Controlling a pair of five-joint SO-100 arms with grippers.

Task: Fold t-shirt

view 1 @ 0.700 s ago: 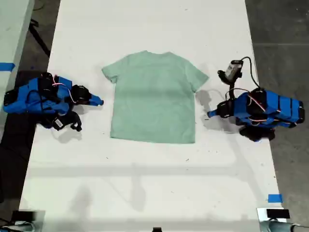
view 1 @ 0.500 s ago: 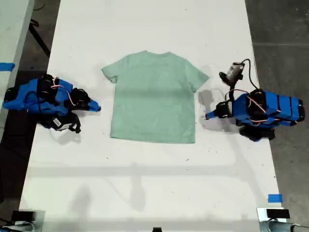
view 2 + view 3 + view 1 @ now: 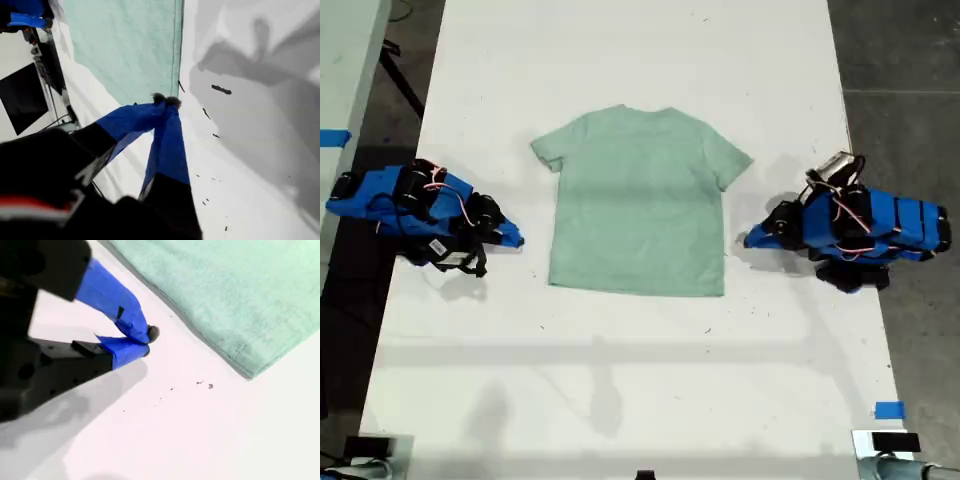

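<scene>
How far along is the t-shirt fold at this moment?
Nothing done: the t-shirt lies flat, unfolded, on the table. In hand: my first hand and second hand, both shut and empty, sit beside its edges. Every fold remains.

A robotics lab: white worktable (image 3: 620, 380), grey concrete floor (image 3: 910, 60), blue tape marks (image 3: 889, 410).

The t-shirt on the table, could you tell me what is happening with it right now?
The t-shirt lies flat and unfolded on the white table, with one arm at each side. Neither holds it. My first gripper is shut, right at the shirt's side hem. My second gripper is shut too, on bare table just short of the shirt's corner. No fold has been made yet.
</scene>
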